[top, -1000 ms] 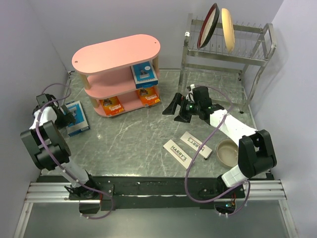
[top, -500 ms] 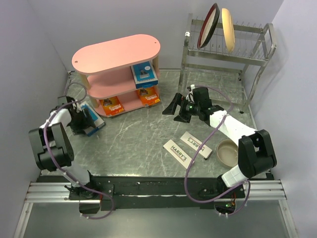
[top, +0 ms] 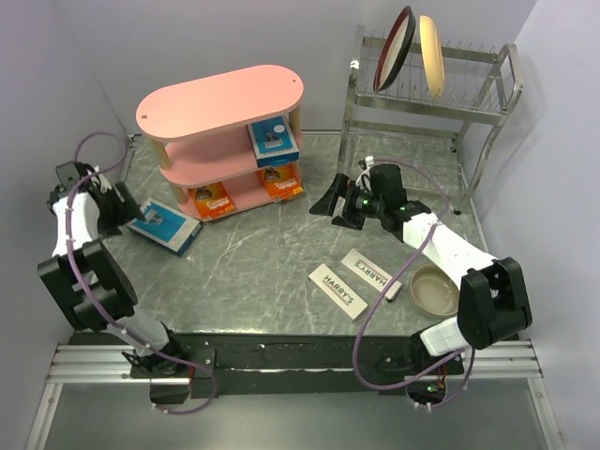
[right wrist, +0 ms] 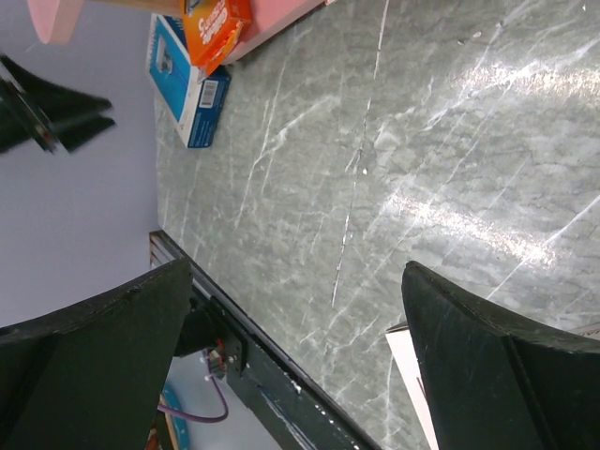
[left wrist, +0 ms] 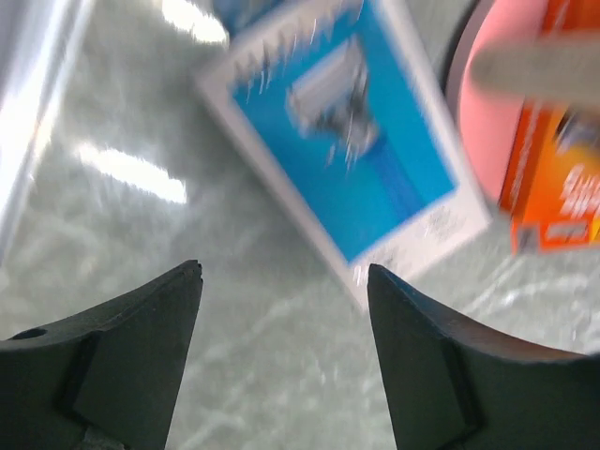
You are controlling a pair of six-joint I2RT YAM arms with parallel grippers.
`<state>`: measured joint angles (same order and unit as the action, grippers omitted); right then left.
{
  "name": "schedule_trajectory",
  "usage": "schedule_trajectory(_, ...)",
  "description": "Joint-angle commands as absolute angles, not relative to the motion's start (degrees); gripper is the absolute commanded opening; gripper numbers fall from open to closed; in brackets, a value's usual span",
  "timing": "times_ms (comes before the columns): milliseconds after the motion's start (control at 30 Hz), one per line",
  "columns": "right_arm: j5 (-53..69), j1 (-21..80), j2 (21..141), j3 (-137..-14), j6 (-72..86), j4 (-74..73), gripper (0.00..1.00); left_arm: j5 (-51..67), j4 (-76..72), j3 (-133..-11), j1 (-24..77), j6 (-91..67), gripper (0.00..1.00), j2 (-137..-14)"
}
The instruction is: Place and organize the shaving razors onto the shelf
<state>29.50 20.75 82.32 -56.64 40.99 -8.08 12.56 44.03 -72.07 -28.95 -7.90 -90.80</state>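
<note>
— Left of the shelf (top: 220,103), what do we find?

— We find a blue-and-white card (top: 164,225) lying flat on the table (top: 262,253), just beside the shelf's bottom tier. The left pincer (top: 129,212) is at the card's edge farthest from the shelf, its fingers spread and nothing between them.

— And on the shelf itself?

— We see a second blue-and-white card (top: 273,142) on the middle tier. On the bottom tier stand the left orange card (top: 210,200) and the right orange card (top: 280,181).

— Right of the shelf?

— The right pincer (top: 330,208) is near it, fingers wide apart and empty. The first HARRY'S box (top: 336,290) and the second HARRY'S box (top: 369,272) lie side by side on the table, well apart from the shelf.
</note>
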Motion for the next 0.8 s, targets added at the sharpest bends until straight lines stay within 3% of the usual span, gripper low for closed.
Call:
schedule_trajectory(0,28.56,20.92,79.81,-56.25,38.94,-7.73,1.00,12.22,37.54,-78.21,-27.86,-5.54,0.77,-97.02)
schedule_trajectory(400,29.44,18.99,80.42,-53.61,39.55,-6.33,1.00,12.65,35.95,-93.51,-27.25,2.54,0.73,-116.80)
schedule_trajectory(533,29.71,18.46,81.12,-53.44,39.73,-6.15,1.00,14.50,37.26,-92.64,-27.16,3.25,0.68,-117.60)
schedule_trajectory(767,29.97,18.46,82.53,-54.40,40.25,-5.89,1.00,31.07,47.71,-82.98,-26.81,2.37,0.60,-113.21)
